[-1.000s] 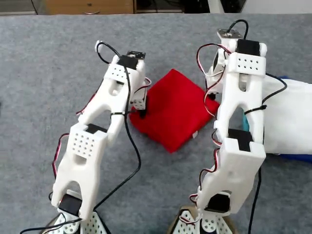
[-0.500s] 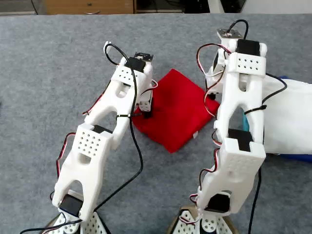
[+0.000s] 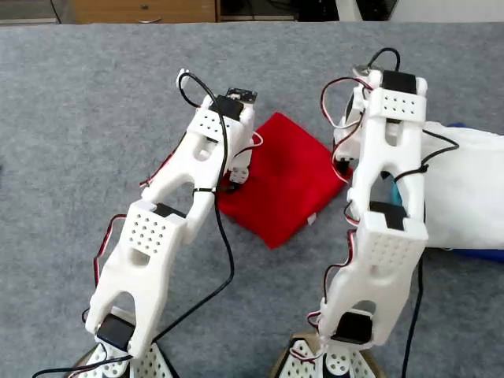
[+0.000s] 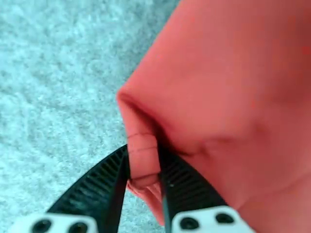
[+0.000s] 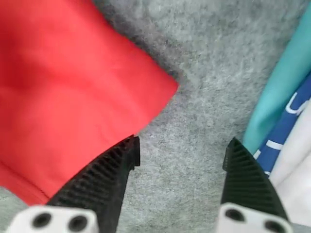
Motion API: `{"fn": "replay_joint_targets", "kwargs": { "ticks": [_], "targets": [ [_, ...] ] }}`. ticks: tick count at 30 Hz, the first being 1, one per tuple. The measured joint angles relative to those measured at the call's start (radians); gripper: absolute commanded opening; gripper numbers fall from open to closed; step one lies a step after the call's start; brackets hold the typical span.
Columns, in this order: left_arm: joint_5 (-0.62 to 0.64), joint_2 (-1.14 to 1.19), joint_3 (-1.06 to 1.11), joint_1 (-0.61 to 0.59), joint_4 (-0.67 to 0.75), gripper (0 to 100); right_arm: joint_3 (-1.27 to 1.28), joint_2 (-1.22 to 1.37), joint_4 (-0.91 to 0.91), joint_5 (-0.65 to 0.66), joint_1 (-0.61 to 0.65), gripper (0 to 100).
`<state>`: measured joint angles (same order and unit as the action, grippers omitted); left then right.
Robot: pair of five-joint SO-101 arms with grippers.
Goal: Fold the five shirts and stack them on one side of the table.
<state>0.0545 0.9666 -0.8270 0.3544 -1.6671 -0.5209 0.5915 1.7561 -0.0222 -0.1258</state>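
Note:
A folded red shirt (image 3: 283,179) lies on the grey table between the two arms. My left gripper (image 4: 144,167) is shut on a fold at the red shirt's (image 4: 228,92) left corner; in the high view it sits at that corner (image 3: 236,175). My right gripper (image 5: 181,162) is open over bare carpet just beside the red shirt's (image 5: 63,97) right corner, with nothing between its fingers; in the high view it is at the shirt's right edge (image 3: 344,167). A stack of folded shirts (image 3: 468,193), white on top with teal (image 5: 279,82) and blue beneath, lies at the right edge.
Grey carpet (image 3: 87,110) covers the table, with free room on the left and at the back. Wooden furniture (image 3: 142,10) stands beyond the far edge. Both arm bases stand at the near edge.
My left arm has lowered slightly and closed its gripper on the red shirt's left corner. The right arm has shifted a little nearer and tilted.

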Motion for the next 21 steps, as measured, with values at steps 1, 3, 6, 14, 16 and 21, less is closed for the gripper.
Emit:
{"fn": "replay_joint_targets", "kwargs": {
  "ticks": [1, 3, 6, 14, 16, 21],
  "targets": [
    [0.0, 0.0, 0.0, 0.0, 0.0, 2, 0.0, 0.0, 0.0, -0.003, 0.0, 28.5],
    [0.0, 0.0, 0.0, 0.0, 0.0, 2, 0.0, 0.0, 0.0, -0.003, 0.011, 28.5],
    [0.0, 0.0, 0.0, 0.0, 0.0, 2, 0.0, 0.0, 0.0, -0.006, 0.035, 28.5],
    [0.0, 0.002, 0.0, 0.0, 0.0, 2, 0.0, 0.087, -0.038, -0.006, 0.055, 28.4],
    [0.0, 0.002, 0.0, 0.0, 0.0, 2, 0.0, 0.127, -0.055, -0.006, 0.055, 28.2],
    [0.0, 0.002, 0.0, 0.0, 0.0, 2, -0.052, 0.213, -0.069, -0.006, 0.058, 28.1]
  ]
}}
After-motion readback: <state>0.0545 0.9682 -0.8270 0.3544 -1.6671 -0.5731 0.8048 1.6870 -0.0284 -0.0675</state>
